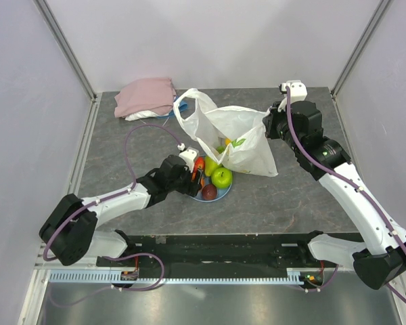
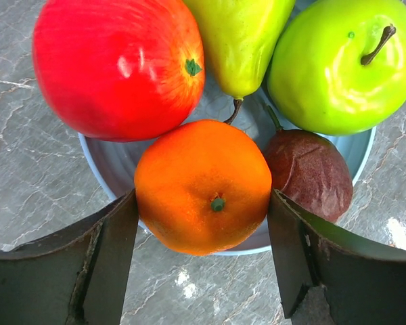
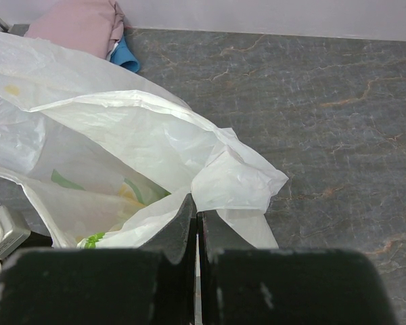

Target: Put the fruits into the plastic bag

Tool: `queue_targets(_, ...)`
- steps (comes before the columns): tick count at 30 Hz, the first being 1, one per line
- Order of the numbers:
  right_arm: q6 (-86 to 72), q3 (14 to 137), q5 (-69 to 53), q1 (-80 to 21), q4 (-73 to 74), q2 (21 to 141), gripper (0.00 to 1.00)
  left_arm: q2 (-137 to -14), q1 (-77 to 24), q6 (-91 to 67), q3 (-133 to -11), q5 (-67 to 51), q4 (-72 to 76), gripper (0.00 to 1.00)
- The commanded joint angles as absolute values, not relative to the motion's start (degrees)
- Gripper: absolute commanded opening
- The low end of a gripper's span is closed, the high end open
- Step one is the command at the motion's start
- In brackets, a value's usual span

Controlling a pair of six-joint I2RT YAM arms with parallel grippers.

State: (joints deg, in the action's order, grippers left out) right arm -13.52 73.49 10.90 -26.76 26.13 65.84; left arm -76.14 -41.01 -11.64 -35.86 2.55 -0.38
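- Your right jaws pinch the thin white plastic bag (image 1: 247,152) just behind the round light-blue plate (image 2: 111,164).
- Your left jaws are spread around the plate's shiny orange fruit (image 2: 203,186).
- You have five left on it to bag.

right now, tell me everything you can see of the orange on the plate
The orange is a round, glossy toy fruit with finely dimpled skin and a small green stem button facing the left wrist camera. It lies on the light-blue plate, covering part of its rim, close against the red apple and the dark brown-red fruit. The left claw brackets it, one finger at each side; whether they squeeze it is unclear.
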Motion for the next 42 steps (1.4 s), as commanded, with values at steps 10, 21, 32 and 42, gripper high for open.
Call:
queue_targets(10, -13.9, 72.5, 10.6, -26.3, 24.2, 64.5, 0.00, -63.5, -41.4, -10.7, -36.7, 2.2, -5.9, 0.54)
queue_targets(21, -14.2, 72.4, 10.1, -26.1, 23.8, 64.7, 0.00, -52.3, -41.3, -10.0, -36.5, 5.4, -5.2, 0.57)
queue_targets(32, -14.6, 71.7, 9.3, -26.1, 23.2, 64.1, 0.00, -53.3, -41.3, -2.3, -48.8, -15.3, 9.7, 0.60)
queue_targets(42, -14.6, 71.5, 9.7, -26.0, 23.6, 62.4, 0.00, -78.1, -41.4, -1.1, -65.2, -5.5, 9.7, 0.61)
